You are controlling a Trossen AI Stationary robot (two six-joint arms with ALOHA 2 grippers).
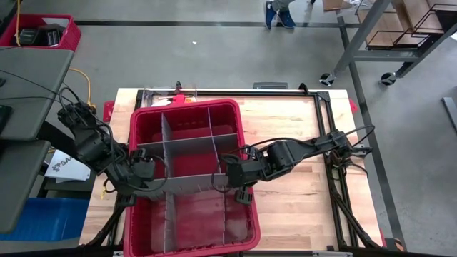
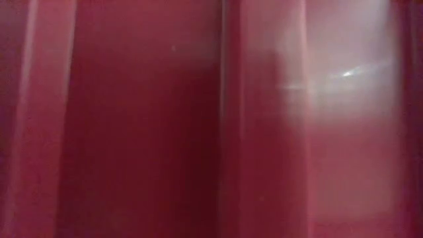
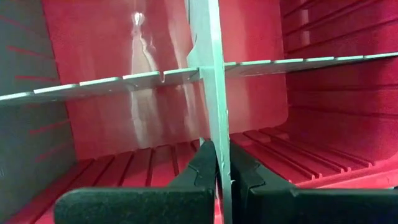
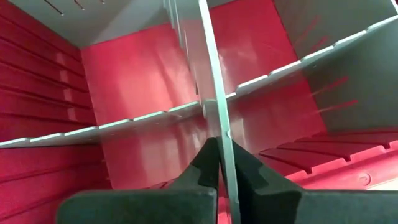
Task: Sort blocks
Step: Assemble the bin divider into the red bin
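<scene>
Red bin sits on the wooden desk, taking up its left-centre and hanging slightly past the near edge. Inside, grey dividers slot together into a grid of compartments; one long sheet runs across the bin's near half. Left gripper is at the bin's left wall, fingers pressed together on the left end of that sheet; in the left wrist view the thin grey sheet stands edge-on between the dark fingers, pinched. Right gripper is at the bin's right side, clamped the same way on the sheet's right end; the right wrist view shows the sheet edge squeezed between its fingers. Both wrist views show crossing dividers and ribbed red bin floor and walls. Low view is filled with blurred red bin wall. Blocks: a few small red and yellow bits at the desk's far edge just behind the bin may be them, too small to tell shape or count. No blocks visible in the compartments.
</scene>
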